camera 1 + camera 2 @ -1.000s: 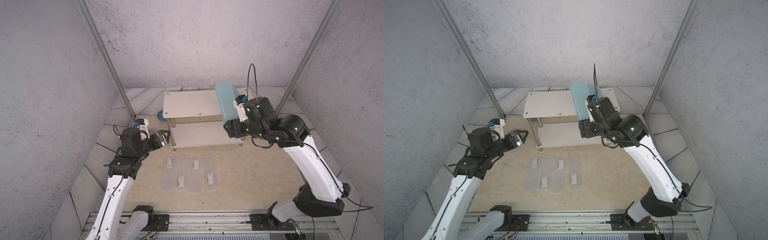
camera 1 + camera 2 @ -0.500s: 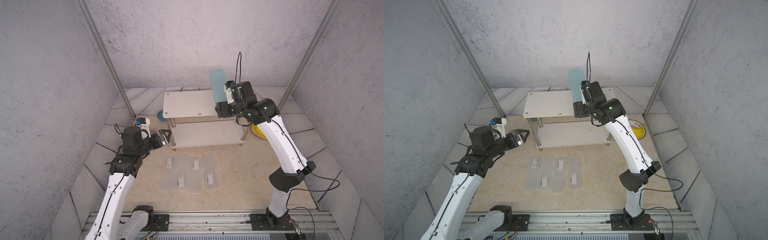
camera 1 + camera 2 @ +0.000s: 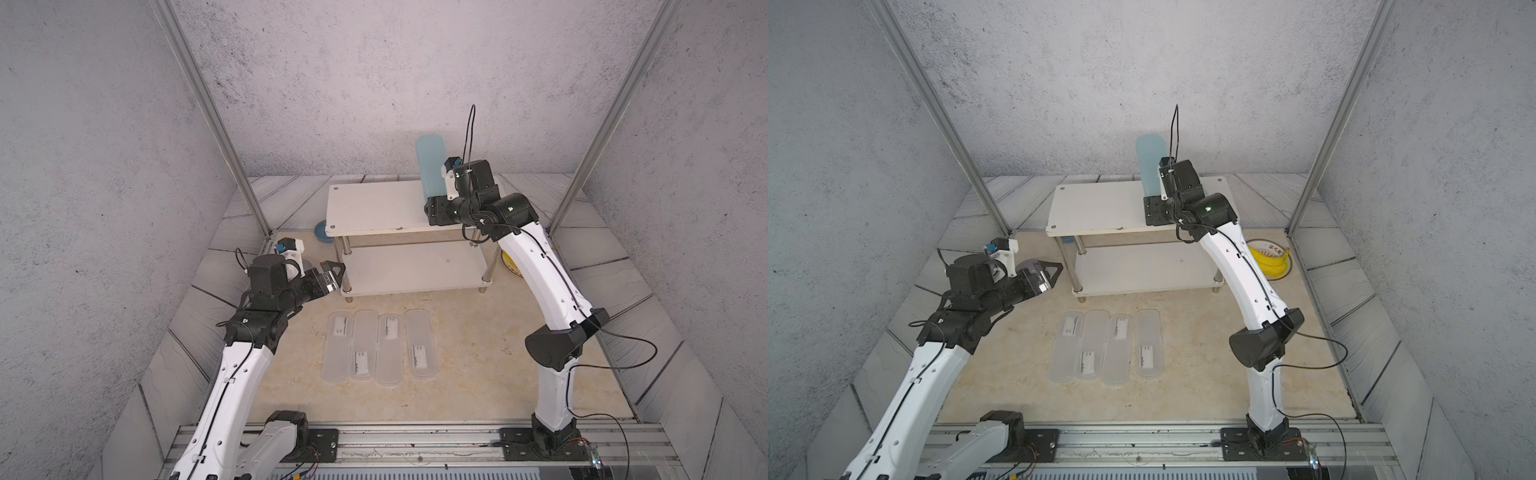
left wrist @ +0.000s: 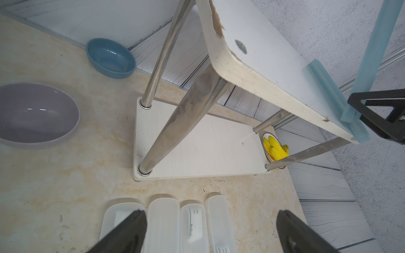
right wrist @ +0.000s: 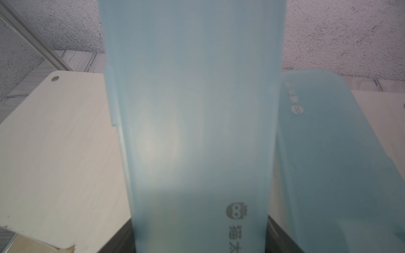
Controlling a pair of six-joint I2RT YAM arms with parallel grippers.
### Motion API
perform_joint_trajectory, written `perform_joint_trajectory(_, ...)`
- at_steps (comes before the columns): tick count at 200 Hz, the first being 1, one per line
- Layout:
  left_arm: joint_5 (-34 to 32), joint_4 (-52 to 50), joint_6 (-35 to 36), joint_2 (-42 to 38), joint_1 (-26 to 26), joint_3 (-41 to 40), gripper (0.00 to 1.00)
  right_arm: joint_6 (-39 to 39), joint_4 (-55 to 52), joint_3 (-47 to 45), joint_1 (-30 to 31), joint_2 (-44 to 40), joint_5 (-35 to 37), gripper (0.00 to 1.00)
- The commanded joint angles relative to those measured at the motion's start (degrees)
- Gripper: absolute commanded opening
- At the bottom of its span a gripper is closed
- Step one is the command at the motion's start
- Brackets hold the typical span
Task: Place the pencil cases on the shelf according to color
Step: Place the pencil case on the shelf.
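Teal step in hand: my right claw (image 3: 434, 194) is clamping a teal case (image 3: 429, 162) by its lower end, holding it upright over the shelf (image 3: 374, 208) top board, just beside a second teal case (image 5: 328, 153) lying flat there. The left claw (image 3: 334, 277) is hanging spread and empty. Four white cases (image 3: 386, 349) are waiting on the bench (image 3: 457, 353). Next move, I judge: tilting it flat alongside its mate, then releasing.

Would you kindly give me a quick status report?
Left end effector open, empty, beside the shelf. Right end effector shut on blue case, upright over top board. Second blue case lies alongside on that board; four white cases on table.
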Motion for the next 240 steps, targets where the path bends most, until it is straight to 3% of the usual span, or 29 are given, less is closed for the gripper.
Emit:
perform_joint_trajectory(1, 0.7, 0.9, 0.3, -0.4, -0.3, -0.9, 0.99, 0.7, -0.8, -0.4, 0.0, 0.3, -1.1, 0.58)
perform_joint_trajectory(67, 1.1, 1.3, -0.4, -0.1, -0.3, -1.0, 0.99, 1.1, -2.8, -0.1, -0.1, -0.8, -1.7, 0.59)
perform_joint_trajectory(106, 1.2, 1.7, -0.8, -0.1, -0.3, -1.1, 0.99, 1.1, -3.8, -0.1, 0.0, -0.8, -2.0, 0.77)
perform_joint_trajectory(142, 1.0, 1.5, -0.7, -0.2, -0.4, -1.5, 0.99, 1.1, -3.3, -0.7, 0.1, -0.8, -2.2, 0.82)
perform_joint_trajectory(240, 0.6, 1.9, -0.7, -0.2, -0.3, -3.5, 0.99, 1.0, -2.7, -3.1, 0.1, -2.8, -3.0, 0.83)
